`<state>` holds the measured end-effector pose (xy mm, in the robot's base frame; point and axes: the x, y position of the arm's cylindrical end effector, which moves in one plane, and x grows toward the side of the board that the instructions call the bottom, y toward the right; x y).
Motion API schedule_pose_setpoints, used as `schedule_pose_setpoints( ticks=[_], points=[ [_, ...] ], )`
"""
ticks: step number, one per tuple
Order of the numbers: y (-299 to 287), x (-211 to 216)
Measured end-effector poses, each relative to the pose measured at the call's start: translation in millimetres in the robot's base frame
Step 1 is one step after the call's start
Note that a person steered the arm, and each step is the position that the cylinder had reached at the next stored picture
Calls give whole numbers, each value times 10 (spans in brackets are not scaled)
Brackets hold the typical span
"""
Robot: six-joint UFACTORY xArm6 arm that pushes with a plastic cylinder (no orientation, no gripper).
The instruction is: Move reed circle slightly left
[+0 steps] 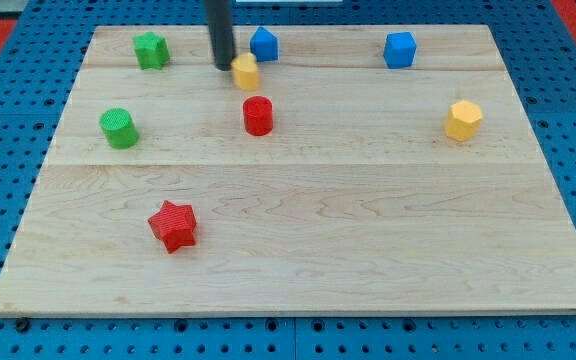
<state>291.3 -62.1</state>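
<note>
The rod came down from the view's top, and my tip [223, 67] rested on the board [318, 240] near its top edge. It was a bare rod with nothing to open or close, and it held nothing.

Just to the tip's right sat a yellow block [246, 71], so close that I could not tell whether they touched; its shape was unclear. A blue block [264, 43] stood just above and right of that one.

The red circle [258, 115] sat below the yellow block, apart from the tip, towards the board's upper middle. To its left, well apart, was a green circle [119, 128]. A green star [151, 49] lay at the top left, a red star [174, 225] at the lower left, a blue cube [400, 49] at the top right and a yellow hexagon [463, 120] at the right.
</note>
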Motion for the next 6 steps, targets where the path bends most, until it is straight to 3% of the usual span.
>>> schedule_pose_setpoints(
  ticks=[1, 2, 3, 4, 5, 6],
  points=[
    [398, 526],
    [670, 526],
    [924, 938],
    [720, 1096],
    [271, 645],
    [533, 544]
  ],
)
